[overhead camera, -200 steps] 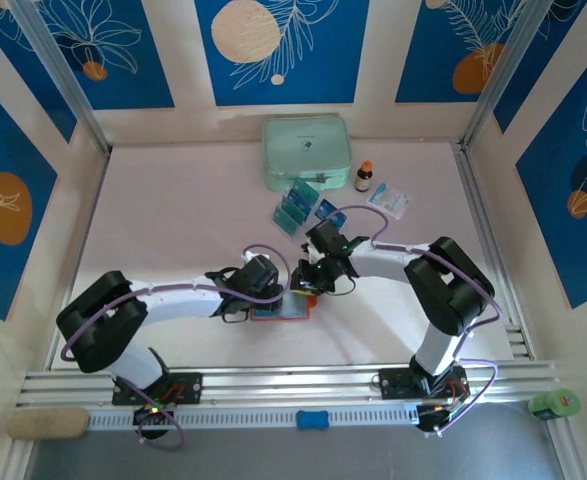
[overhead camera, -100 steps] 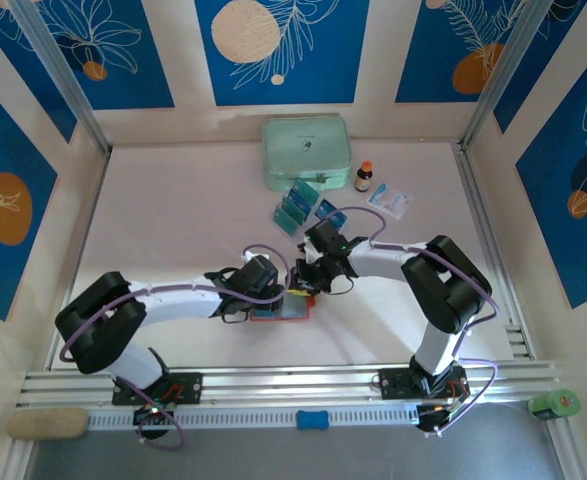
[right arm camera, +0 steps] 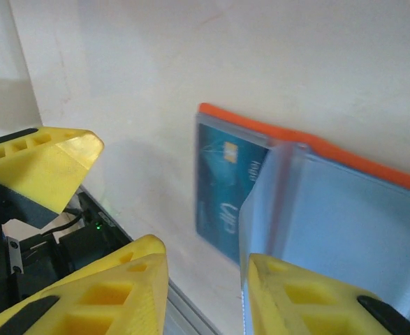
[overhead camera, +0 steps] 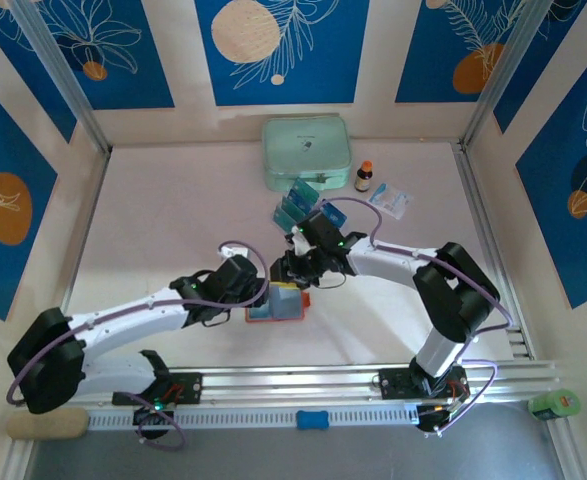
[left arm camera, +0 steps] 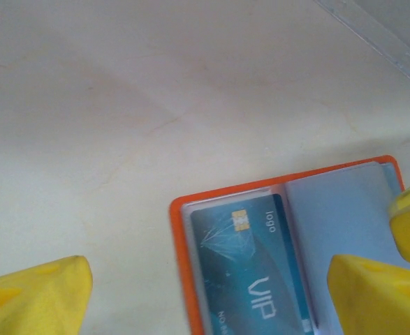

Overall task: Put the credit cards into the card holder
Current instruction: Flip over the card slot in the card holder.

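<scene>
The left tool (left arm camera: 206,296) is wide open. Its yellow fingers (left arm camera: 38,296) are spread above one end of the orange card holder (left arm camera: 179,230), hovering without touching it. The right tool (right arm camera: 208,293) is narrower but also parted. A greyish inner leaf (right arm camera: 344,223) of the holder is raised against one of its fingers (right arm camera: 309,300), and I cannot tell whether that leaf is pinched.

The holder lies open on the desk (overhead camera: 173,220) between the two tools, and a teal VIP card (left arm camera: 250,279) with a gold chip sits in its pocket. Beyond the holder, past the right tool, more teal cards (overhead camera: 295,207) stand in a clear rack. Farther from the holder are a mint-green zip case (overhead camera: 306,153), a small brown bottle (overhead camera: 363,177) and a white-and-blue sachet (overhead camera: 390,199).
</scene>
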Controlling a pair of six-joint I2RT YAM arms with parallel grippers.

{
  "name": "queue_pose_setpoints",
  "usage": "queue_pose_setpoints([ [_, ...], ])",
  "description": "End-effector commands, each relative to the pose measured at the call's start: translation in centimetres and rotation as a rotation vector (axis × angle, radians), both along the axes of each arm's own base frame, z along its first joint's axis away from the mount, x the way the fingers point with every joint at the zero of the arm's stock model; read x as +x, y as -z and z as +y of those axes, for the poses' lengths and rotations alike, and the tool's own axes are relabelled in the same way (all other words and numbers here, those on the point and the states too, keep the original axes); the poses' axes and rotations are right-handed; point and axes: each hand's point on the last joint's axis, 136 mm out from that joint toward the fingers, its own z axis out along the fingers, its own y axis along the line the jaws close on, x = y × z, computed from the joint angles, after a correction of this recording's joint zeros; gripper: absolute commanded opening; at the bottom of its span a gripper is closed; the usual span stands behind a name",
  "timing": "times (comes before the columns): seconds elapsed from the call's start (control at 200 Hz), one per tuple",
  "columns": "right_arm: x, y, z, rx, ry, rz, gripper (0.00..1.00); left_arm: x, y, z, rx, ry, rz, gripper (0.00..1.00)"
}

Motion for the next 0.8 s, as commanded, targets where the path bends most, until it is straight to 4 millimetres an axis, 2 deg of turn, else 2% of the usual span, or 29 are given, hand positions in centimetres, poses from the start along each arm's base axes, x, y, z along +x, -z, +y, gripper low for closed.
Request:
queue_pose_setpoints([
  [0.0, -0.6, 0.8, 1.8, -0.013, -0.025, 0.039, 0.36, 0.4, -2.2, -1.1, -0.104, -0.003, -0.052, 0.88],
  [0.33, -0.1, 3.2, 4.8, -0.030, -0.048, 0.077, 0.36, -0.2, -2.6, 0.5, -0.101, -0.027, -0.069, 0.88],
  [0.5, -0.1, 4.0, 4.9, -0.035, -0.044, 0.096, 0.36, -0.4, -2.2, 0.8, -0.097, -0.028, -0.064, 0.89],
  [0.795, -0.2, 4.5, 4.8, -0.037, -0.042, 0.117, 0.37, -0.5, -0.4, 0.5, -0.080, -0.024, -0.029, 0.89],
])
